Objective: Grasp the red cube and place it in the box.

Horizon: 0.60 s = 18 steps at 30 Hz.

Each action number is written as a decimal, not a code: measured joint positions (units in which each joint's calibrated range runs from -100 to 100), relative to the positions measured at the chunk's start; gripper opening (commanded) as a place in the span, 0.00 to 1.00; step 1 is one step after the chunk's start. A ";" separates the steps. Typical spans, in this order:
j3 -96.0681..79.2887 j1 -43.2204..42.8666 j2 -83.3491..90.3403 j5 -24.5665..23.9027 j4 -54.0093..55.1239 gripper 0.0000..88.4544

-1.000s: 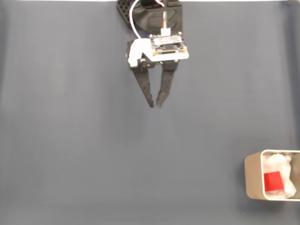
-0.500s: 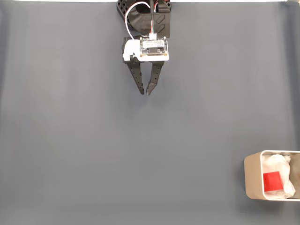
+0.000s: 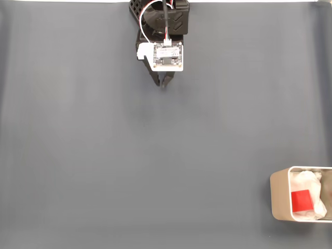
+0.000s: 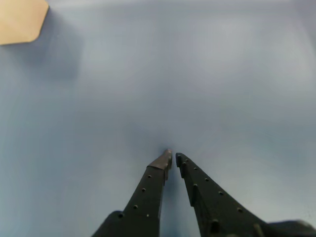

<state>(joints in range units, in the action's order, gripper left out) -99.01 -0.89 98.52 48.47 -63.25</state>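
One red cube (image 3: 302, 201) sits inside the box (image 3: 278, 199) at the lower right corner of the fixed view, resting on white lumpy padding (image 3: 307, 181). Far off, near the top edge of that view, the gripper (image 3: 163, 84) hangs over the bare grey surface (image 3: 104, 155), its white circuit board (image 3: 168, 56) facing up. From the wrist view the jaws are nearly pressed together, tips almost touching with nothing between them. A beige corner of the box (image 4: 19, 19) peeks in at that view's upper left.
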 measured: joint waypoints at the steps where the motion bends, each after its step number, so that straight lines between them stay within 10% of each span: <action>1: 0.00 0.07 0.43 0.29 -1.19 0.00; 18: 0.00 1.56 0.87 3.03 -10.34 0.00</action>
<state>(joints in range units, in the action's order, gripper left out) -99.01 0.67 99.39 51.50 -73.59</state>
